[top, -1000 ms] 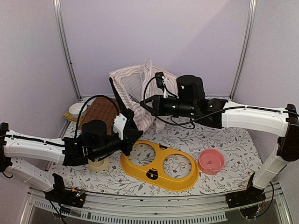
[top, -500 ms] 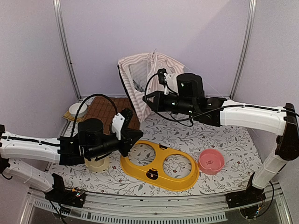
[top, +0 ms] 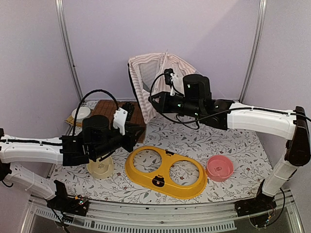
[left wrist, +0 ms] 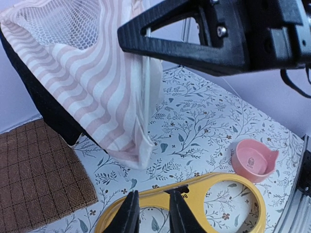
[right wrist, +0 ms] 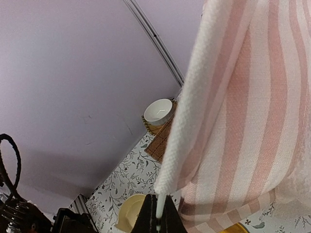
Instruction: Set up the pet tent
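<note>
The pet tent (top: 158, 80) is held up at the back centre of the table (top: 243, 145), tilted and not yet standing by itself. Its black base panel is turned to the left. Its lower corner hangs well above the cloth, just beside the brown mat (top: 109, 112).

The right gripper (right wrist: 156, 219) is pressed together on a thin white pole (right wrist: 159, 209) at the fabric edge, i.e. the whole tent is carried by one slim pinch. The left gripper (left wrist: 154, 211) is kept raised near the yellow feeder tray (left wrist: 204, 194). Its fingers are nearly together w/ a slim gap, nothing is held, and it is close to the tent's lower corner.

Risks, as judged:
- The pole could be lost from the pinch, since it is thin and prob. smooth. The tent would then drop toward the tray or mat.
- W/ one hold only, the tent can be swung or twisted about the pole, so the base may be set down skewed or folded under.
- If released while tilted, the tent would likely tip over, as no second support is given by the left arm.
- The netting (left wrist: 53, 22) sits close to the black fingers and could be snagged or torn when the pinch is opened or drawn away.
- The pink bowl (top: 219, 167) is less exposed, being well apart.
</note>
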